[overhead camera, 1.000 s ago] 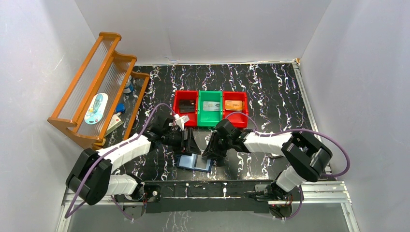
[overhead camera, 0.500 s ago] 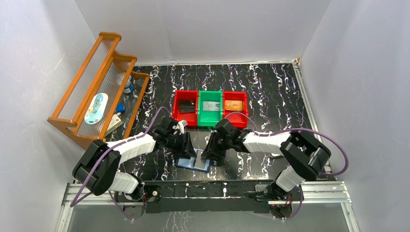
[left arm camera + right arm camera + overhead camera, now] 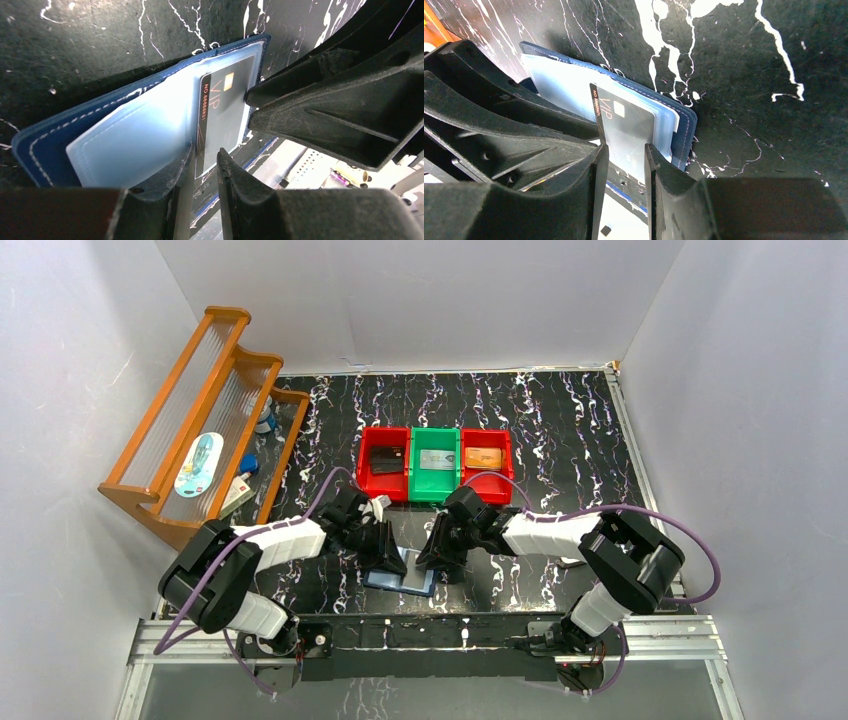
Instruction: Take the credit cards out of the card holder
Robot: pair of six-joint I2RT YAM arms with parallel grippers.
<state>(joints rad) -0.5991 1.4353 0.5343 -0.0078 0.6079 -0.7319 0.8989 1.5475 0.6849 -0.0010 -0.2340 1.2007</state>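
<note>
The navy card holder [image 3: 45,145] lies open on the black table near the front edge [image 3: 400,578], its pale blue sleeves facing up. A dark grey credit card [image 3: 225,110] marked VIP sits in the right-hand sleeve [image 3: 624,125]. My left gripper [image 3: 205,160] is low over the holder; its jaws stand a narrow gap apart, straddling the card's striped near edge. My right gripper [image 3: 624,152] comes from the other side, jaws apart, with the card's end showing between them. Its fingertips [image 3: 250,105] rest at the holder's right edge. The two grippers nearly meet over the holder [image 3: 412,552].
Behind the holder stand a red bin [image 3: 366,465] with a dark card, a green bin [image 3: 413,490] with a silver-grey card and a red bin [image 3: 507,465] with an orange card. A wooden rack [image 3: 200,410] with small items leans at the left wall.
My left gripper has come down and in toward the holder, and its jaws have narrowed a lot. The right gripper and the holder have stayed put.
</note>
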